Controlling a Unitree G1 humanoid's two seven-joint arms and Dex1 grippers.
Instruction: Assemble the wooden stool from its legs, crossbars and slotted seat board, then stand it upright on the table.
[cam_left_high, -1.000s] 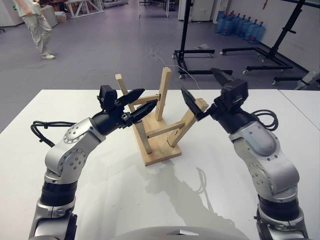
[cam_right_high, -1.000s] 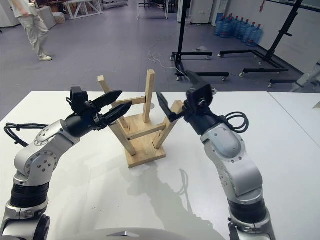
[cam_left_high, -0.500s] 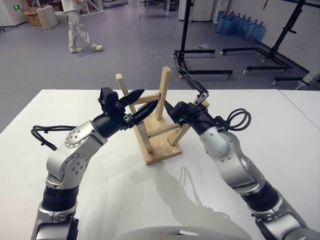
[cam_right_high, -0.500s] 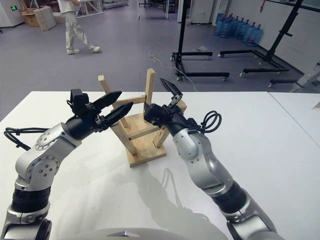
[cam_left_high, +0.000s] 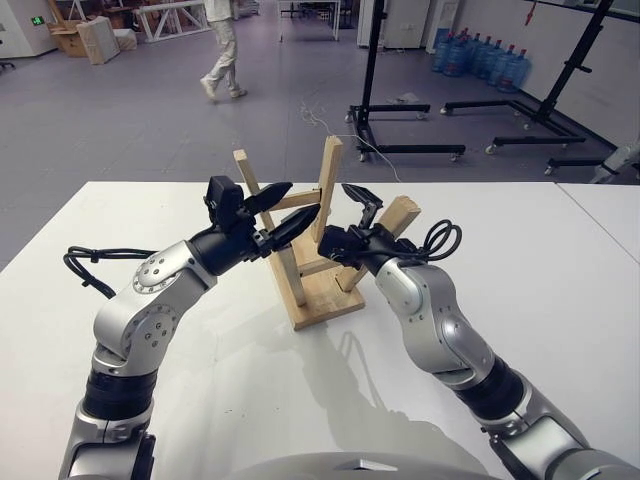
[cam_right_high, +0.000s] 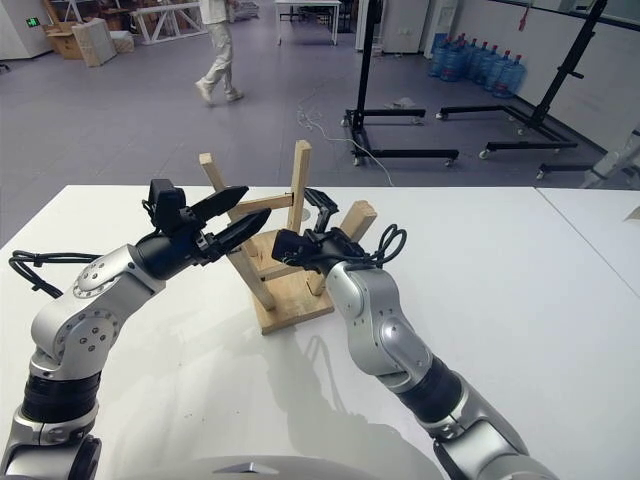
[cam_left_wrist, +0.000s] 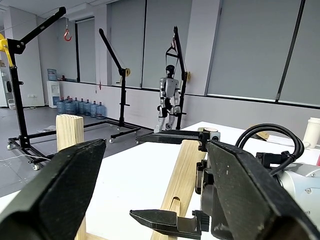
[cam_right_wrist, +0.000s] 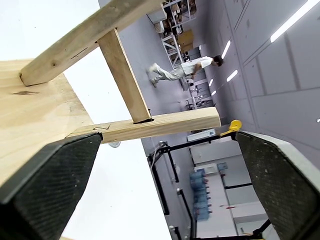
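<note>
Stool (cam_left_high: 322, 297) sits upside down on the table (cam_left_high: 560, 260). Left gripper (cam_left_high: 300, 198) and right gripper (cam_left_high: 335, 212) both have jaws spread apart right by its legs.

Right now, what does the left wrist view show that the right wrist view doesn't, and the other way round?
Left wrist view: the open left pincer faces the right pincer, also open, with its looped black cable. Right wrist view: the seat board up close, and a crossbar slotted into a leg. Both: the stool's legs, the white table, and black stands and blue water bottles in the room behind.
</note>
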